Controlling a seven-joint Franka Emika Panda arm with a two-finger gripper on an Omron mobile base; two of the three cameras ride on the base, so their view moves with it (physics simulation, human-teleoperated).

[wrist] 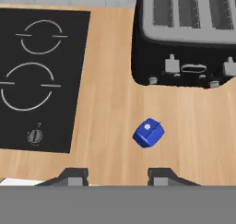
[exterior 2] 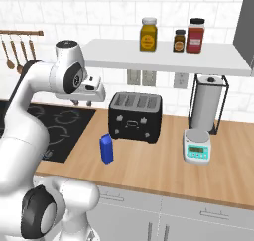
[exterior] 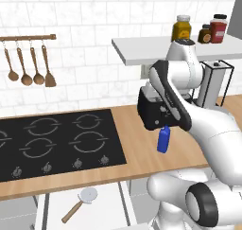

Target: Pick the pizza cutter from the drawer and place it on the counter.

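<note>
Below counter (exterior: 137,144) — pizza cutter (exterior: 79,203) lies in open drawer (exterior: 108,210).

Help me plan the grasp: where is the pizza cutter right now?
In the left base view, the pizza cutter lies flat in the open drawer at the bottom left, just below the counter edge in front of the cooktop.

We see bare counter (wrist: 110,126) under the gripper (wrist: 117,177), its fingers spread with nothing between them. A blue bottle (wrist: 149,133) stands at one o'clock, the black toaster (wrist: 186,38) beyond it at two, the cooktop (wrist: 41,75) at ten. The open drawer (exterior: 111,210) has free room around the pizza cutter (exterior: 81,202).
</note>
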